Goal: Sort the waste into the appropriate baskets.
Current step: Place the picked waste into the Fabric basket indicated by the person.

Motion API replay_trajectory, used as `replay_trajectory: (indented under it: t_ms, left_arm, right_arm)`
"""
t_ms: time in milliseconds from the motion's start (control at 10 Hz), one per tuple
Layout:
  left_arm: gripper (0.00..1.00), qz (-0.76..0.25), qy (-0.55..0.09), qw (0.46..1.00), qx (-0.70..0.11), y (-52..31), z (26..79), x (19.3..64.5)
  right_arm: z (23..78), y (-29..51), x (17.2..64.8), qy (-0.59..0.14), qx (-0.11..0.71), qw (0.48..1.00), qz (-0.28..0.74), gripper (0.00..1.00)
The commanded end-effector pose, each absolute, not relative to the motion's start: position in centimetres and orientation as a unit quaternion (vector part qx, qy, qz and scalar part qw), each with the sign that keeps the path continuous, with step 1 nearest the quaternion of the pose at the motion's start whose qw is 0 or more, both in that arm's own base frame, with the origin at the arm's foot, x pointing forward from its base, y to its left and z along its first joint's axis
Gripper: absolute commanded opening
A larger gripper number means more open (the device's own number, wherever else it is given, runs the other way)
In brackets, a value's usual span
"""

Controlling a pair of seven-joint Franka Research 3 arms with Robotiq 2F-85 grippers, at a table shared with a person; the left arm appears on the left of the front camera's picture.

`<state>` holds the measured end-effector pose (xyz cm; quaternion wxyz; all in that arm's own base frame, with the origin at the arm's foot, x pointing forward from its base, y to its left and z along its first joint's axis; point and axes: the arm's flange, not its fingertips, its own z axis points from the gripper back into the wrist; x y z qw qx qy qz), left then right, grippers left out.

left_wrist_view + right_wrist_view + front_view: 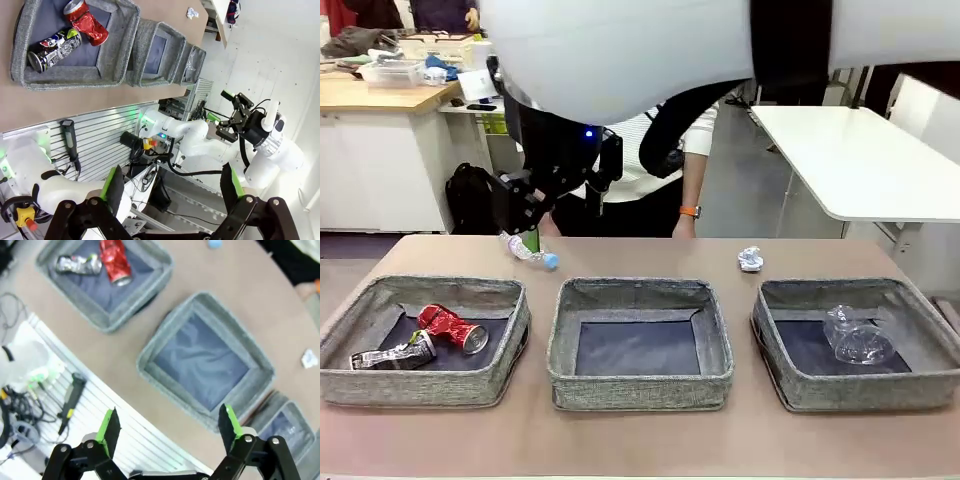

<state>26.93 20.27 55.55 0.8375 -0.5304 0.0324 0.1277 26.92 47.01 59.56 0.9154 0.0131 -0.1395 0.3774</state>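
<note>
The left gripper [170, 175] and right gripper [168, 415] are hanging high, jaws spread wide, holding nothing. The clear bottle [532, 255] is lying on the tabletop [640, 440] behind the left basket [420, 385]. I'm worrying that a glancing nudge could send it rolling off the far edge.

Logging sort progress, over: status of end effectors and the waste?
Left end effector open, empty; right end effector open, empty. Bottle and paper ball unsorted on table. Person stands at far edge.
</note>
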Motion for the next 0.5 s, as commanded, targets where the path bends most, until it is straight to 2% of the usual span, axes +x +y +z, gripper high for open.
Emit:
replay_trajectory:
  t_ms: [0,100,200,300,400]
  left_arm:
    - [1.0,0.131,0.03,0.834,-0.535,19.9,55.8,26.9]
    - [1.0,0.131,0.03,0.834,-0.535,19.9,55.8,26.9]
    - [1.0,0.128,0.032,0.837,-0.53,20.3,55.6,26.9]
    - [1.0,0.097,0.035,0.829,-0.549,18.5,55.4,26.6]
    - [1.0,0.059,0.063,0.805,-0.587,16.8,55.2,26.5]
  right_arm:
    - [59.3,47.3,28.3,-0.156,0.024,0.904,0.397,1.0]
    - [59.6,47.0,26.9,-0.14,0.013,0.915,0.377,1.0]
    - [59.1,44.5,26.2,-0.122,0.037,0.936,0.329,1.0]
    - [58.9,42.0,25.4,-0.127,0.072,0.945,0.291,1.0]
    - [59.0,39.6,24.0,-0.14,0.09,0.953,0.253,1.0]
